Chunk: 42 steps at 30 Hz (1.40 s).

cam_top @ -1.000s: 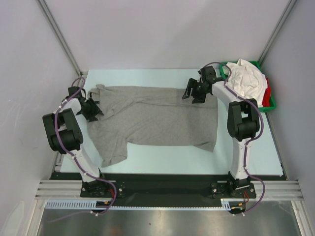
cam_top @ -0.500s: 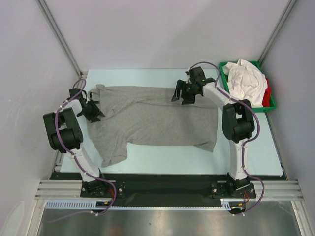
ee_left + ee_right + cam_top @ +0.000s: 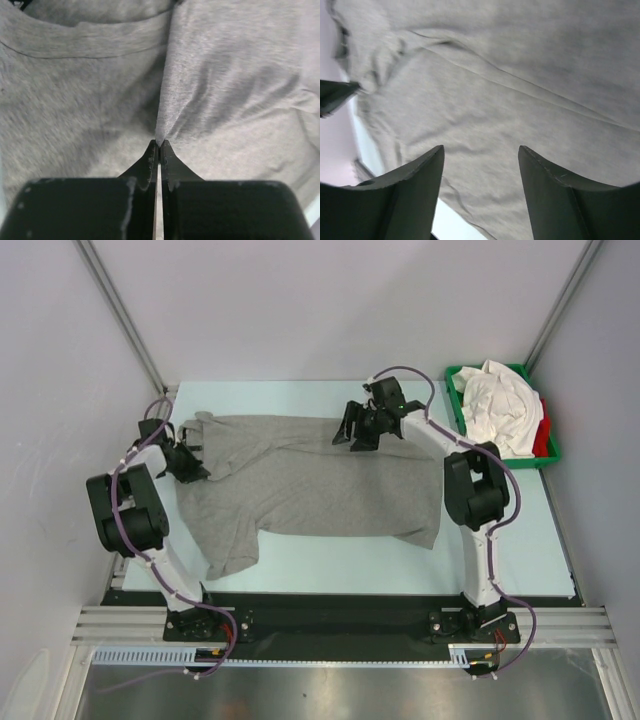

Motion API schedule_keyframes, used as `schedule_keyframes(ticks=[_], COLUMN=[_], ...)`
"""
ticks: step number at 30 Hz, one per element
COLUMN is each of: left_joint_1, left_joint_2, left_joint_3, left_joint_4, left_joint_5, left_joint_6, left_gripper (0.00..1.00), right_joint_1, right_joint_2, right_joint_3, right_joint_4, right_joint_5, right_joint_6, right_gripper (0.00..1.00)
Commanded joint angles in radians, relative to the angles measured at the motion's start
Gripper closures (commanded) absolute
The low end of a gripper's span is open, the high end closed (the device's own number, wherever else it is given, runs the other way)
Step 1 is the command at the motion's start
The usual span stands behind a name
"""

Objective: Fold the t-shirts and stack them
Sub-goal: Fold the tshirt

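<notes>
I see a soft, plain heather grey t-shirt (image 3: pixel 320 480) lying partly folded on the pale tabletop (image 3: pixel 340 565). It lies sideways. Its neck is at the left side and its bottom edge is at the right. One short sleeve points to the near edge of the tabletop, on the left side.

My left claw (image 3: pixel 188 464) sits at the left edge of the grey t-shirt, close by the neck. In the left wrist view, the left claw (image 3: pixel 158 145) is squeezed tight. Its two dark fingers (image 3: pixel 149 162) meet at the tips, with a little pinch of grey cloth caught between them. The cloth makes a thin ridge that runs away from the tips. The neck band shows a bit further on.

My right claw (image 3: pixel 355 430) is over the far edge of the grey t-shirt, about halfway along it. In the right wrist view, the right claw (image 3: pixel 480 148) stands wide apart and holds nothing. Between its fingers (image 3: pixel 415 190) I see only grey cloth with a long crease across it. I cannot tell if the tips touch the cloth.

In the far right corner of the tabletop is a bright green plastic tray (image 3: pixel 456 376), apart from the grey t-shirt. Crumpled white t-shirts (image 3: pixel 500 405) are heaped in it. A red t-shirt (image 3: pixel 543 436) peeks out at the tray's right side, partly under the white ones.
</notes>
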Motion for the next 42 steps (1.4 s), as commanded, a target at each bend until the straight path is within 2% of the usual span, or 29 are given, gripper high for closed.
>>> schedule_keyframes(ticks=[1, 3, 4, 9, 14, 22, 25, 27, 36, 42], left_joint_1=[-0.008, -0.008, -0.01, -0.008, -0.013, -0.025, -0.034, -0.034, -0.037, -0.046], left_joint_2=[-0.111, -0.141, -0.15, -0.213, -0.168, -0.095, -0.063, -0.03, -0.01, -0.035], left_joint_3=[-0.01, -0.004, -0.001, -0.018, -0.046, -0.029, 0.008, 0.028, 0.014, -0.012], left_joint_4=[0.06, 0.074, 0.083, 0.277, 0.528, 0.742, 0.745, 0.749, 0.768, 0.776], left_joint_5=[0.041, 0.05, 0.078, 0.175, 0.274, 0.36, 0.363, 0.368, 0.357, 0.342], left_joint_6=[-0.01, -0.008, -0.008, -0.066, -0.18, -0.282, -0.282, -0.287, -0.295, -0.292], left_gripper=[1.0, 1.0, 1.0, 1.0, 1.0, 1.0, 1.0, 1.0, 1.0, 1.0], right_joint_1=[0.06, 0.093, 0.104, 0.184, 0.25, 0.334, 0.354, 0.368, 0.41, 0.428], right_joint_2=[0.032, 0.049, 0.067, 0.096, 0.194, 0.412, 0.467, 0.487, 0.656, 0.649], right_joint_3=[0.04, 0.023, 0.013, -0.137, -0.09, 0.226, 0.295, 0.348, 0.578, 0.573], right_joint_4=[0.207, 0.334, 0.379, 0.782, 0.835, 0.777, 0.756, 0.734, 0.693, 0.676], right_joint_5=[-0.066, -0.072, -0.081, -0.024, 0.074, 0.123, 0.17, 0.213, 0.324, 0.35], right_joint_6=[0.15, 0.217, 0.265, 0.559, 0.617, 0.631, 0.625, 0.611, 0.646, 0.653], right_gripper=[0.4, 0.45, 0.53, 0.63, 0.68, 0.82, 0.82, 0.74, 0.57, 0.56])
